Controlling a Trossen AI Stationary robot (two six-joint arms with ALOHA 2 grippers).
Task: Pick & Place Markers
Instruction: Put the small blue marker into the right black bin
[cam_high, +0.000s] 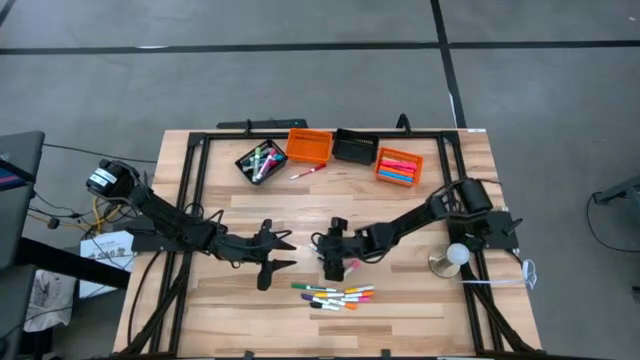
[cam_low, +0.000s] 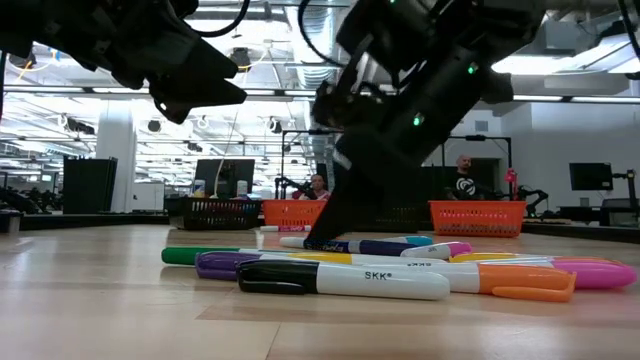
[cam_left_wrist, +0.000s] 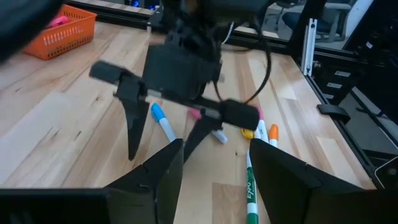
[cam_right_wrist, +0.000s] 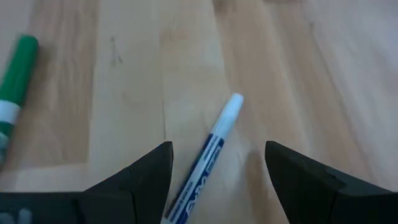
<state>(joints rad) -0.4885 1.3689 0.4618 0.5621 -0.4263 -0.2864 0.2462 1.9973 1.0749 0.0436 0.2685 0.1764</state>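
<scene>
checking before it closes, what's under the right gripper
Below the open right gripper a blue-capped marker lies on bare wooden table, between the fingers. Its lower end is hidden at the picture's edge.

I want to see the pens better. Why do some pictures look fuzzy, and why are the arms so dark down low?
Low view: the bright ceiling lights sit behind the arms, so they show as dark shapes, and the black-capped white marker up front is sharp. Right wrist view: the blue-and-white marker looks soft between the open right tool. Left wrist view: its own near fingers are fuzzy.
</scene>
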